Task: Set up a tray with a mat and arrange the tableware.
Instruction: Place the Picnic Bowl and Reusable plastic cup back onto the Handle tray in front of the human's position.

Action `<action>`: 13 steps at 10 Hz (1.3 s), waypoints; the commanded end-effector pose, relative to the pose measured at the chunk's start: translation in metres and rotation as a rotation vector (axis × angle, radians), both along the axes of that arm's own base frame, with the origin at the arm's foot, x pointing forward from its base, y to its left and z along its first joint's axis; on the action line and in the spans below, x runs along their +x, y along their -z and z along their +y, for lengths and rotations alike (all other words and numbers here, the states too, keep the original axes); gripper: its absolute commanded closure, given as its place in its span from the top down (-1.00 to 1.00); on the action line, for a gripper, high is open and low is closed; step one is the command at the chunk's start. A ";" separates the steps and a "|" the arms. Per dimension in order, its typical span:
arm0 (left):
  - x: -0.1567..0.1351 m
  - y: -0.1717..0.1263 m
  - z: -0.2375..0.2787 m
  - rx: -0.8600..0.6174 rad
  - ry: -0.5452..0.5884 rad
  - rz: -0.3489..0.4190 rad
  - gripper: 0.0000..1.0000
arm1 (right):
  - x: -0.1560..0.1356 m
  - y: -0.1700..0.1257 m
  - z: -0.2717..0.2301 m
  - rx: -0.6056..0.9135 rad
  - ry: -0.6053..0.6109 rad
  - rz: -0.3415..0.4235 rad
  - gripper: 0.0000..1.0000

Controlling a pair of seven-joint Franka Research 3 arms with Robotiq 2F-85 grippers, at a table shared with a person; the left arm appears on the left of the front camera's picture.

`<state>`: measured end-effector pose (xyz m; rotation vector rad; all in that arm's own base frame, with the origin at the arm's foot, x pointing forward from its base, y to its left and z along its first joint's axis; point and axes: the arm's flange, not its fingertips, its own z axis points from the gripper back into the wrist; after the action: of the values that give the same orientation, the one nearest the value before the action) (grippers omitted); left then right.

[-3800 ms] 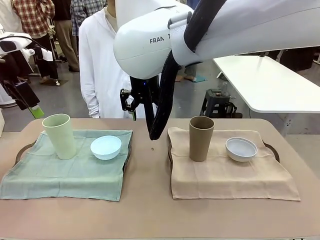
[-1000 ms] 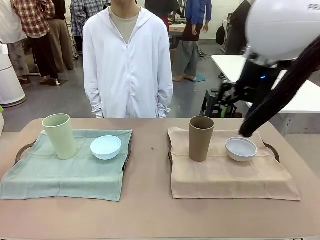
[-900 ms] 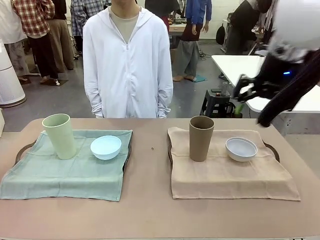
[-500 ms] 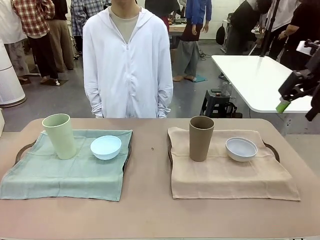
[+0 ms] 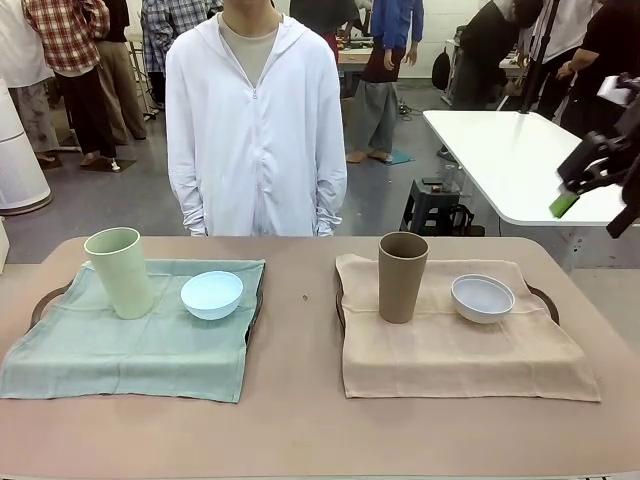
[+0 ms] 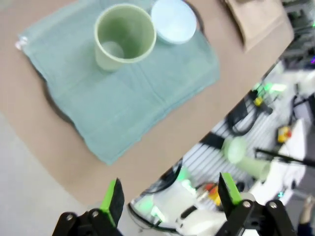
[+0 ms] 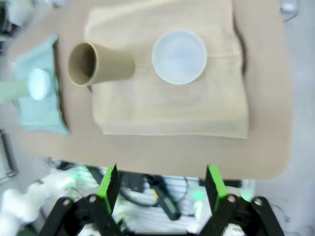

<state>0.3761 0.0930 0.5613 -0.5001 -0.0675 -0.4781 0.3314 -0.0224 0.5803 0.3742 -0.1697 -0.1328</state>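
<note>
Bare table (image 5: 300, 330) strip btwn green mat (image 5: 130, 340), beige mat (image 5: 460, 345).

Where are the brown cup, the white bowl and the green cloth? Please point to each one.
brown cup (image 5: 403, 277), front view, on the middle of its side wall.
white bowl (image 5: 482, 298), front view, on its inside.
green cloth (image 5: 130, 350), front view, on a bare part near its front.

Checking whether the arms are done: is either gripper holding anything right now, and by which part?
Nothing is held. The left gripper and right gripper are both open and empty, high above the table.
</note>
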 end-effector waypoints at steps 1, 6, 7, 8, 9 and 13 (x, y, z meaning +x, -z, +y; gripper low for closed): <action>-0.003 0.000 0.044 -0.235 -0.098 -0.052 1.00 | -0.025 0.014 -0.074 0.307 0.042 -0.057 0.78; -0.011 0.024 0.169 -0.662 -0.176 0.038 1.00 | -0.092 0.070 -0.193 0.793 0.215 -0.168 0.78; -0.015 0.025 0.187 -0.681 -0.175 0.030 1.00 | -0.101 0.077 -0.203 0.825 0.240 -0.178 0.78; -0.017 0.025 0.194 -0.672 -0.179 0.035 1.00 | -0.105 0.082 -0.210 0.847 0.277 -0.174 0.78; -0.016 0.027 0.185 -0.555 -0.129 0.035 1.00 | -0.095 0.084 -0.203 0.753 0.372 -0.070 0.78; -0.026 0.036 0.179 -0.669 -0.195 0.039 1.00 | -0.110 0.075 -0.211 0.818 0.279 -0.167 0.78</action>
<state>0.3541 0.2763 0.5236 -1.1330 -0.2222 -0.2561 0.2221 -0.2327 0.5029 1.1576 -0.3071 -0.4730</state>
